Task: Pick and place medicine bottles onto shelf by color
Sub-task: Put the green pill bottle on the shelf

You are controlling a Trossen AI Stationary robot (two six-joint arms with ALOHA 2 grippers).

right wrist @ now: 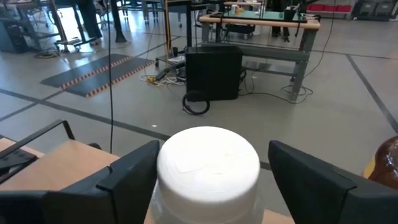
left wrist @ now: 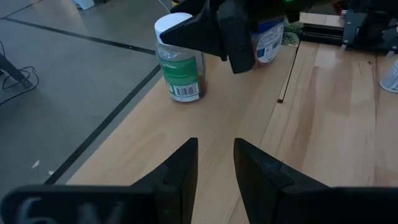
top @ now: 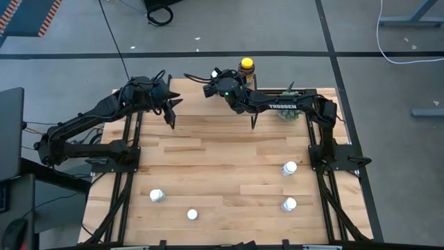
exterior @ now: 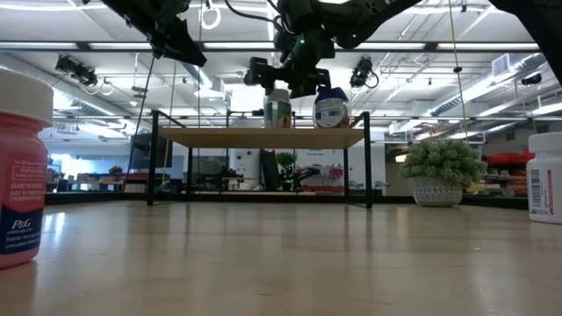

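Observation:
The shelf (exterior: 263,138) stands at the table's far side (top: 201,104). On it stand a green-labelled white-capped bottle (exterior: 278,112), a squat blue-lidded bottle (exterior: 331,107) and the amber yellow-capped bottle (top: 246,69). My right gripper (right wrist: 211,177) is open, with one finger at each side of the green-labelled bottle's white cap (right wrist: 208,165). My left gripper (left wrist: 216,168) is mostly closed and empty above the shelf's left end (top: 170,105). Several white-capped bottles stand upright on the near tabletop (top: 157,196) (top: 192,214) (top: 289,168) (top: 288,204). One of them is pink-labelled (exterior: 18,167). My right gripper comes at the green-labelled bottle's cap nearly level from the table's right. A gap shows between the cap and one finger (right wrist: 311,180). Whether the other finger (right wrist: 124,177) touches the cap, I cannot tell. The bottle stands upright on the shelf.
A green potted plant (exterior: 443,171) stands on the table right of the shelf (top: 288,111). The shelf's thin black legs (exterior: 367,171) reach down to the tabletop. Bare wood lies in the middle of the table (top: 222,160). Beyond the far edge is open floor.

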